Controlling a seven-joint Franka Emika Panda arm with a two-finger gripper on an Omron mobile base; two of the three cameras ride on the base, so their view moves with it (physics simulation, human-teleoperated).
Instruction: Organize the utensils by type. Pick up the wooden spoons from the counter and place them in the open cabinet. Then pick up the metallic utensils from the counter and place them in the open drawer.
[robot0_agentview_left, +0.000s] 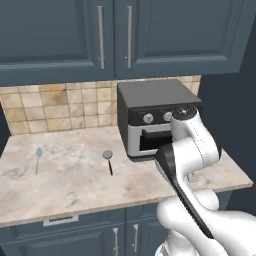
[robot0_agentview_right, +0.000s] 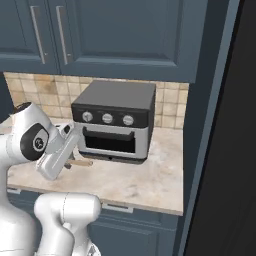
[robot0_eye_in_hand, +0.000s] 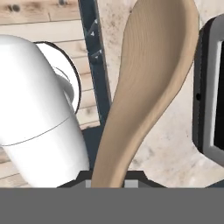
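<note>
Beside toaster oven (robot0_agentview_left: 155, 117), end effector (robot0_eye_in_hand: 109, 181) clamps wooden spoon (robot0_eye_in_hand: 148, 83); metal spoon (robot0_agentview_left: 38, 156), black-handled utensil (robot0_agentview_left: 108, 160) on counter (robot0_agentview_left: 70, 175).

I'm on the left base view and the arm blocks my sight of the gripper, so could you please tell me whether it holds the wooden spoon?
Observer: Yes. In the hand view the gripper is shut on the wooden spoon, handle between its tips.
Operator: Thank you. Where is it relative to the toaster oven?
Observer: In the right base view its end pokes out beside the forearm, in front of the toaster oven.
Operator: Is it off the counter?
Observer: Yes. In the hand view the counter lies behind the bowl.
</note>
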